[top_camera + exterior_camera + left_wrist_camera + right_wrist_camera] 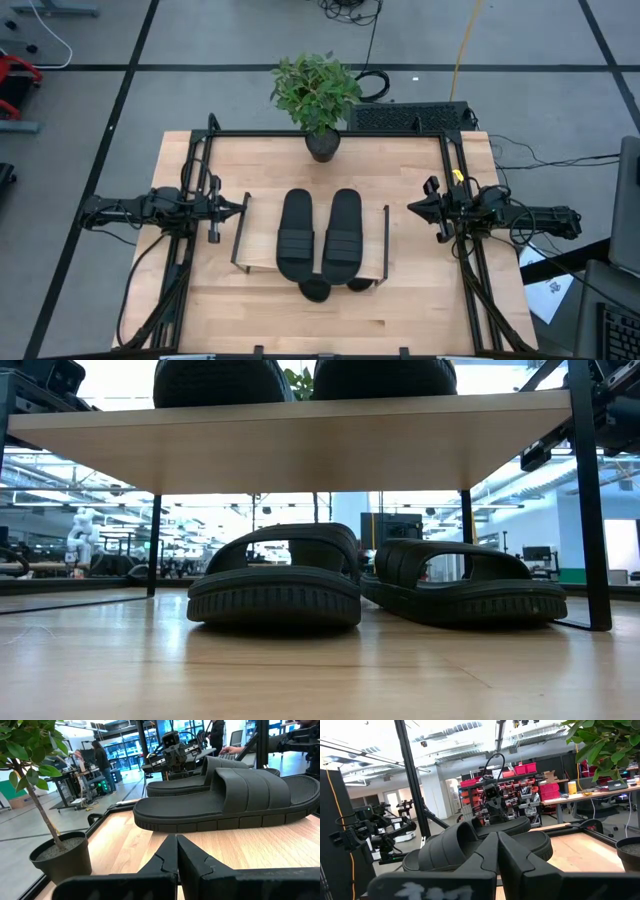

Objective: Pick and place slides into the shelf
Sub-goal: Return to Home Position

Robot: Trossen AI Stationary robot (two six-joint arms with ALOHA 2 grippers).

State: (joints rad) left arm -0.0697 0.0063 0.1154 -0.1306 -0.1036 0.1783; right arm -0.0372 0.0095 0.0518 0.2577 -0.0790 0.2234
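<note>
The shelf (262,240) stands mid-table, a light wood board (300,445) on thin black wire ends. Two black slides (295,235) (343,233) lie side by side on top of it, soles down. Two more slides (275,585) (465,585) rest on the tabletop under the board, their ends showing past its near edge (316,290). My left gripper (243,205) hovers shut, left of the shelf and pointing level at it (176,842). My right gripper (410,208) hovers shut, right of the shelf (496,839). Neither touches anything.
A potted plant (316,95) stands at the table's far edge, behind the shelf, with its pot (62,857) near my left gripper's line of sight. Black frame rails (460,250) run along both table sides. Bare tabletop lies in front of the shelf. People stand in the room beyond.
</note>
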